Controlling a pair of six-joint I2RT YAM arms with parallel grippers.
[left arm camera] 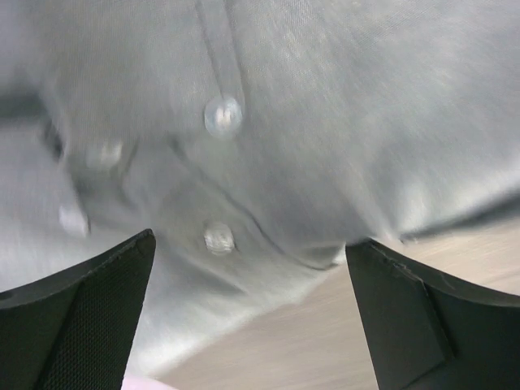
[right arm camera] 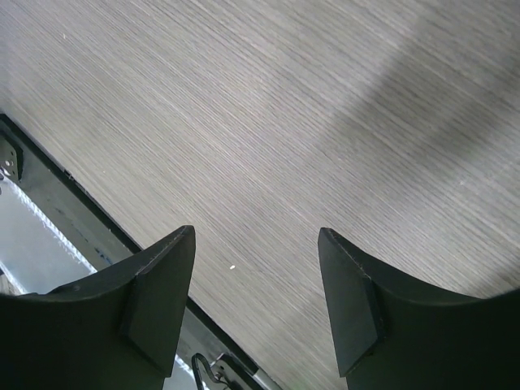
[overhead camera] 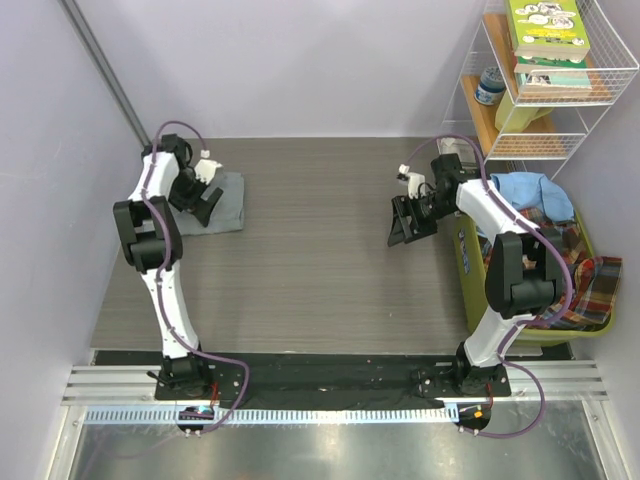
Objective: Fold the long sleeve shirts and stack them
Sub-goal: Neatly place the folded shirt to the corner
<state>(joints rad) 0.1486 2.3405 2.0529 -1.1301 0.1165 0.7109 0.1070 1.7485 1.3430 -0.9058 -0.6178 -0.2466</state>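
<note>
1. The left end effector [left arm camera: 250, 244] is spread wide and empty, low over the grey shirt [left arm camera: 325, 122], with the button placket and near hem between its fingers.
2. That shirt lies folded at the far left of the worktop [overhead camera: 320, 260]. It looks light, thin and limp; pinch a doubled edge, not the buttons.
3. The right end effector [right arm camera: 256, 236] is parted, holding nothing, above the worktop's wood grain.
4. The light blue shirt [overhead camera: 525, 190] and the plaid shirt [overhead camera: 580, 285] lie crumpled in the green bin [overhead camera: 468, 270]; collar or shoulder seems the best hold.
</note>
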